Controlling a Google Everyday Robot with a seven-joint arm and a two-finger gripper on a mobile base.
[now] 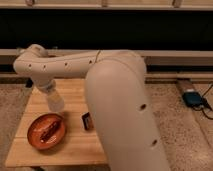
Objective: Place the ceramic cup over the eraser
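Note:
The ceramic cup does not show; the arm may be hiding it. A small dark block with a pale edge (87,121), possibly the eraser, lies on the wooden table (75,90) right beside the big white arm link. The gripper (55,103) shows only as a translucent cylindrical tip pointing down over the table's left part, just above and behind the orange plate (46,131). Something seems to be in its grasp.
The orange plate holds a brown oblong item (49,131) near the table's front left. The thick white arm (120,100) covers the table's right half. A blue device with a cable (192,97) lies on the speckled floor to the right. A dark wall runs behind.

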